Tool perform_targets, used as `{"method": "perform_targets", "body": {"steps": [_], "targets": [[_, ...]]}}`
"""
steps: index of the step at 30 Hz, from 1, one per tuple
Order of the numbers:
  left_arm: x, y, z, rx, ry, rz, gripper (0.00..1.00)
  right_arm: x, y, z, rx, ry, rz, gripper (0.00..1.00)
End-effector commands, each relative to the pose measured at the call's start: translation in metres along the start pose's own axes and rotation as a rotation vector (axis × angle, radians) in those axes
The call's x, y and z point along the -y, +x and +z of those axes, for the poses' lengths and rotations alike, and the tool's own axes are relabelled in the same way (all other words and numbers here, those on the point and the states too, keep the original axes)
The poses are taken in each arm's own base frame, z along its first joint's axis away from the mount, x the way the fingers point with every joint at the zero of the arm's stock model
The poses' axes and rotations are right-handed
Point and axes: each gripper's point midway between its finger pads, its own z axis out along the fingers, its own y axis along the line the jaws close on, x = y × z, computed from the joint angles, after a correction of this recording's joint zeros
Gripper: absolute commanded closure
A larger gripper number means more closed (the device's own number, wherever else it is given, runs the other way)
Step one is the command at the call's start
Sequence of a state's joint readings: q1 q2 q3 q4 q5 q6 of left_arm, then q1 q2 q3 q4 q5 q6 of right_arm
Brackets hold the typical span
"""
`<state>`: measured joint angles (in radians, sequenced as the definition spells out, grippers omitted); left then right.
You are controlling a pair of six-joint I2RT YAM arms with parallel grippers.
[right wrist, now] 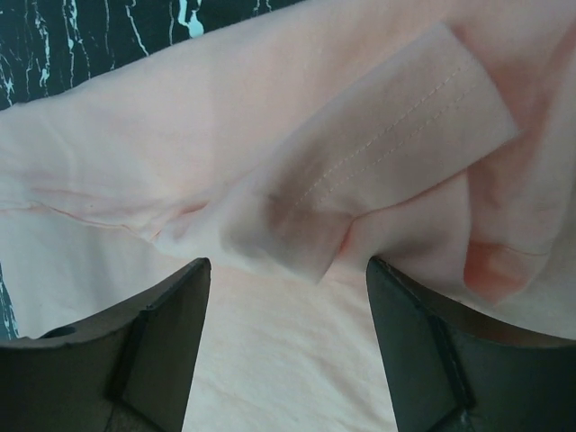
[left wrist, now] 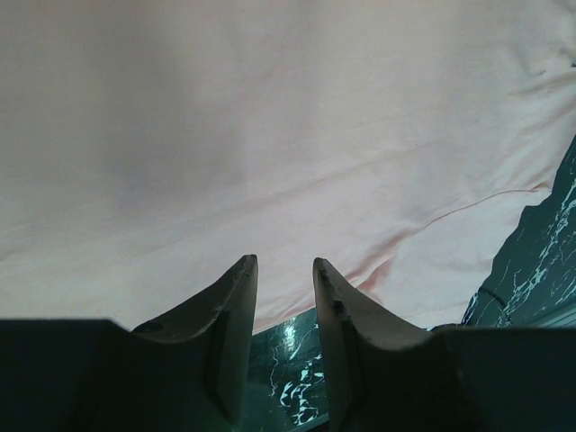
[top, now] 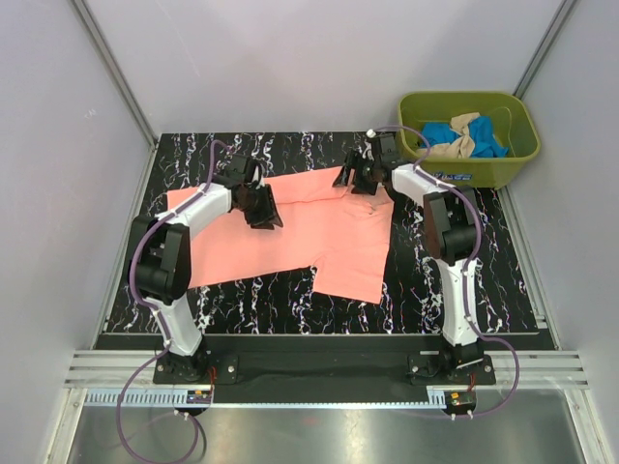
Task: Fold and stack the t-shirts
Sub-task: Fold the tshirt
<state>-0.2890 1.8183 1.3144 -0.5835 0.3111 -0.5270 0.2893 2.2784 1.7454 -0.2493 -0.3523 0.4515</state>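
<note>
A salmon-pink t-shirt (top: 319, 237) lies spread flat on the black marbled table (top: 251, 304). My left gripper (top: 263, 211) hovers over the shirt's upper left part. In the left wrist view the gripper (left wrist: 283, 263) is narrowly open and empty at the cloth's edge (left wrist: 270, 162). My right gripper (top: 356, 180) is at the shirt's far right corner. In the right wrist view the gripper (right wrist: 288, 265) is wide open above a folded-over sleeve (right wrist: 387, 153), with nothing between the fingers. A bright blue t-shirt (top: 489, 145) and a beige-tan one (top: 464, 132) lie crumpled in the tub.
An olive-green plastic tub (top: 484, 174) stands at the back right, on the table's corner. Grey walls enclose the table on three sides. Bare table shows to the right of the shirt and along the front edge.
</note>
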Motion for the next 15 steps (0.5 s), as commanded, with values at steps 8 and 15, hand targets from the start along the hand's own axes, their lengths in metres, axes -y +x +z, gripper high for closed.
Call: {"method": "perform_targets", "body": {"steps": [8,15], "targets": [[0.006,-0.016,-0.017,0.041,0.042,0.011,0.64,-0.036,-0.011,0.012,0.038,-0.191,0.074,0.28],[0.004,-0.019,-0.017,0.040,0.039,0.006,0.64,-0.054,-0.016,0.015,0.037,-0.300,0.196,0.33]]}}
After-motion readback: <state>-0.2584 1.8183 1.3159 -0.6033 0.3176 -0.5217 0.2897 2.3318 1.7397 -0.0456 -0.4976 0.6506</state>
